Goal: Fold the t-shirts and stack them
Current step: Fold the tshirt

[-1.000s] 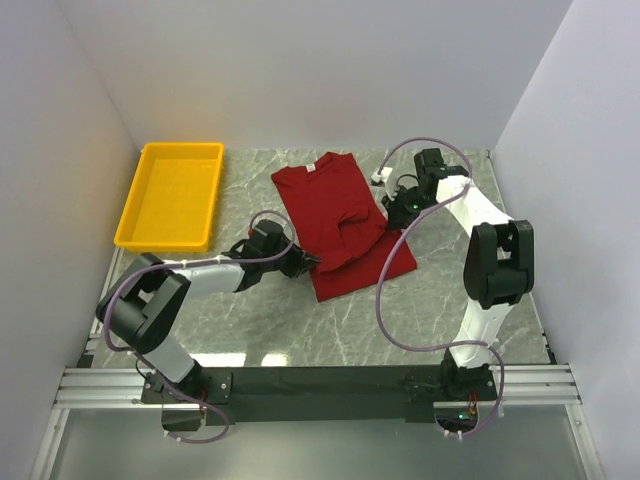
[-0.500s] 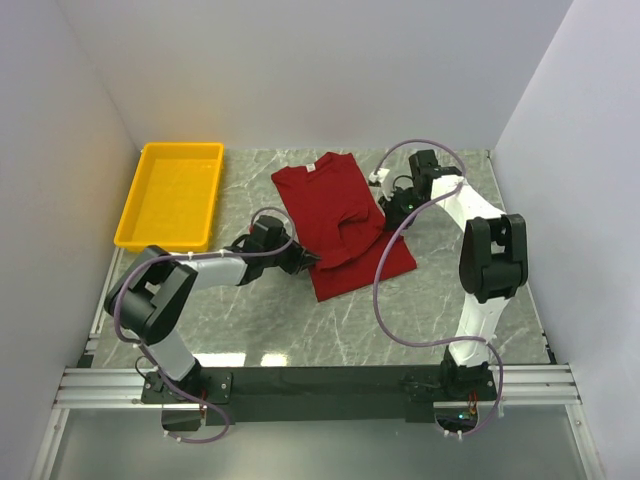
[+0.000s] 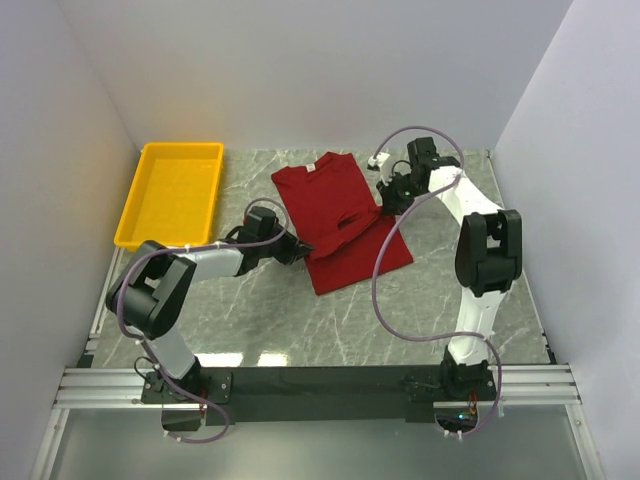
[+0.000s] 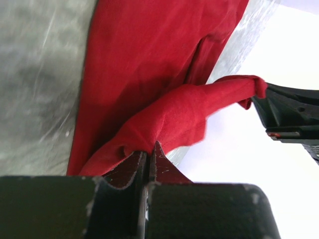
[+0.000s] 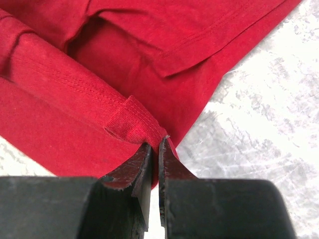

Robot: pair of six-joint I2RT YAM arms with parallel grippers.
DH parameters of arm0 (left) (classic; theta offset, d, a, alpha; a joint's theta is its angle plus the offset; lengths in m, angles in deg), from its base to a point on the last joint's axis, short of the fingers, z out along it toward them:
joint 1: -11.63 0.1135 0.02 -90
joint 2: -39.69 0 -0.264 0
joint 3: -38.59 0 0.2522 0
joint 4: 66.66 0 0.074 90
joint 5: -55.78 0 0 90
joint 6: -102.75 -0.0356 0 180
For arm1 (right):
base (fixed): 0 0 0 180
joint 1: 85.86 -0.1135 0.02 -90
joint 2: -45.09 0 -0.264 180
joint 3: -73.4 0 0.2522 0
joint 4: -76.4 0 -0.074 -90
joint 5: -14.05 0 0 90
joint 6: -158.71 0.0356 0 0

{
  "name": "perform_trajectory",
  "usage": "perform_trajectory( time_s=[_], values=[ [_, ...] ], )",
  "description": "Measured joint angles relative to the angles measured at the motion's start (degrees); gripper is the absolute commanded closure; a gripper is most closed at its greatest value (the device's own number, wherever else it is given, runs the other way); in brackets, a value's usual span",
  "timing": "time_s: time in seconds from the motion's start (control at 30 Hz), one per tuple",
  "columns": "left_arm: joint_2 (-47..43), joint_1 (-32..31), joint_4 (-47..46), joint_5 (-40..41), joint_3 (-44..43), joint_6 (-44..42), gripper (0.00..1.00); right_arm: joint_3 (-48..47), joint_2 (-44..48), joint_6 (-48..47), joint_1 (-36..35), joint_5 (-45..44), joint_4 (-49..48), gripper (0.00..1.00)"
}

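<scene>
Yellow bin [image 3: 172, 195] rear L; red t-shirt [image 3: 335, 215] outside it, on table [image 3: 400, 310].

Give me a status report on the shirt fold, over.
Left gripper shut on the t-shirt; right gripper shut on it too. T-shirt partly lifted, fold strung between them. Yellow tray apart, left; nothing blocking.
</scene>
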Motion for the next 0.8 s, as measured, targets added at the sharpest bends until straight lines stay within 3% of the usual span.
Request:
perform_trajectory(
  time_s=[0.23, 0.3, 0.33, 0.37, 0.47, 0.6, 0.8],
  values=[
    [3.19, 1.70, 0.96, -1.27, -3.45, -1.53, 0.96, -1.90, -2.84, 2.36, -0.28, -0.83, -0.39, 0.98],
    [4.09, 2.03, 1.01, -1.51, -4.20, -1.70, 0.93, -2.84, -3.65, 3.21, -0.39, -1.25, -0.57, 0.92],
    [4.37, 2.12, 1.01, -1.57, -4.42, -1.77, 0.88, -3.43, -4.13, 3.87, -0.48, -1.46, -0.66, 0.89],
    [4.70, 2.34, 1.05, -1.66, -4.63, -1.92, 0.72, -4.24, -4.72, 4.74, -0.55, -1.95, -0.74, 0.82],
    [5.22, 2.93, 1.53, -1.90, -5.46, -2.67, 0.47, -7.32, -6.73, 9.31, -0.90, -4.59, -1.57, 0.58],
    [5.20, 4.35, 4.48, -1.40, -8.41, -3.37, 0.40, -10.67, -7.93, 15.15, -0.90, -8.35, -3.52, 0.39],
    [1.90, 6.56, 7.93, 0.76, -10.95, -5.92, 0.41, -10.97, -7.76, 18.91, -0.90, -10.38, -5.11, 0.38]
  ],
)
